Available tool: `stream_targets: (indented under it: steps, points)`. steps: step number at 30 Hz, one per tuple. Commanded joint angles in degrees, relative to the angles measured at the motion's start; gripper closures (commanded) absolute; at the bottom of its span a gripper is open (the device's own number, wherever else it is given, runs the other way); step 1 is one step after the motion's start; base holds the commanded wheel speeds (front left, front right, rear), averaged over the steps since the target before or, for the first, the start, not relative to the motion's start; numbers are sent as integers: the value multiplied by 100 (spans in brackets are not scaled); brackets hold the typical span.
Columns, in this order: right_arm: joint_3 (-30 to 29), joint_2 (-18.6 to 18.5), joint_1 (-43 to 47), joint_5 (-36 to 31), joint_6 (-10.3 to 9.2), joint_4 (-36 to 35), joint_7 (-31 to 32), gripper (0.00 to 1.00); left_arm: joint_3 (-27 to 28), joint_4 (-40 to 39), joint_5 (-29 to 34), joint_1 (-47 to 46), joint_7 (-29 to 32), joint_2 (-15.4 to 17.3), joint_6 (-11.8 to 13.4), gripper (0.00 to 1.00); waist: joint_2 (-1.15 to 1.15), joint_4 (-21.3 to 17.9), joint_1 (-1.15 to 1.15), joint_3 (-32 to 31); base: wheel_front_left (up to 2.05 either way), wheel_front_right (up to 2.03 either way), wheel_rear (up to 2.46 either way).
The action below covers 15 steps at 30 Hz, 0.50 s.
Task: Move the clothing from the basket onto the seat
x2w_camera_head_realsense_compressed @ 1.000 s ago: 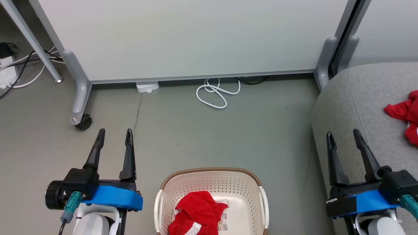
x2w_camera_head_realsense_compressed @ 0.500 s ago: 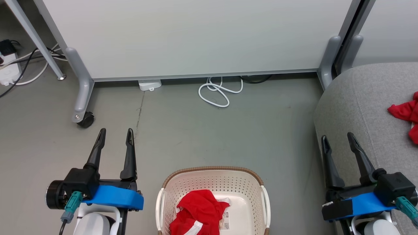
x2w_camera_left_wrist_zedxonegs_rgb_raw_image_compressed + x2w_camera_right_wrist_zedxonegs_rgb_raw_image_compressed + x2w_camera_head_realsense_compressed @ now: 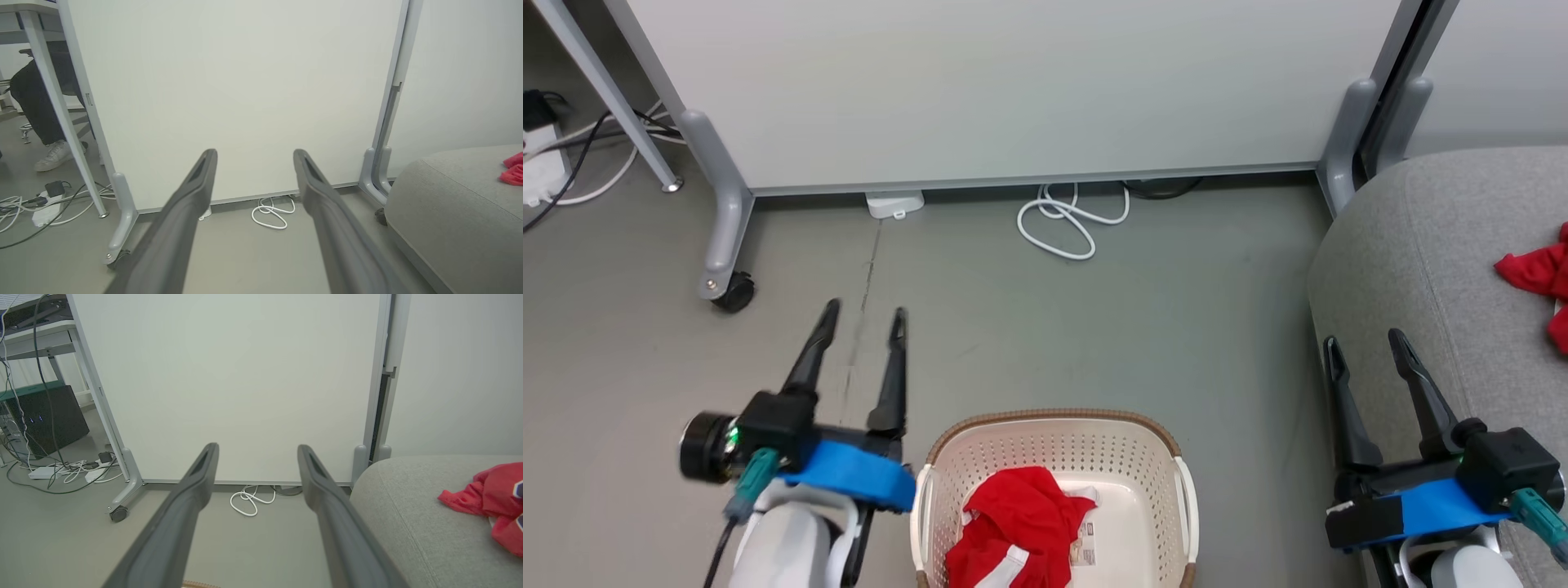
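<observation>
Left tool (image 3: pixel 865 309): my fingers are spread wide with nothing between them, pointing out over the grey floor (image 3: pixel 1176 327); its body looks blurred.
Right tool (image 3: pixel 1362 337): my fingers are spread wide too and empty, hanging over the left edge of the seat (image 3: pixel 1413 245).
Basket (image 3: pixel 1054 415): on the floor between my two tools, close to the right of the left tool and well apart from the right tool.
Red garment (image 3: pixel 1021 523): crumpled in the basket, a white stripe showing, nearer me than my left tool's fingertips.
Second red garment (image 3: pixel 1539 273): on the seat, right of my right tool, just past its fingertips.
White cable (image 3: pixel 1062 224): coiled on the floor ahead of both tools.
</observation>
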Motion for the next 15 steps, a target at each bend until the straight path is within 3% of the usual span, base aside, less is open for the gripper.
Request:
stream_targets:
  steps: [1, 15]
  points:
    - [8, 8, -89, 7, 2, -35, -20, 0, -199, 98, 6, -207, -27, 101, -7, 0, 0, -13, 0, 87, 0, 0, 0]
    - [244, 5, -907, -229, 3, -234, -20, 0, -2859, 1700, -615, -1864, -26, 698, -10, 0, 0, -313, 0, 1167, 0, 0, 0]
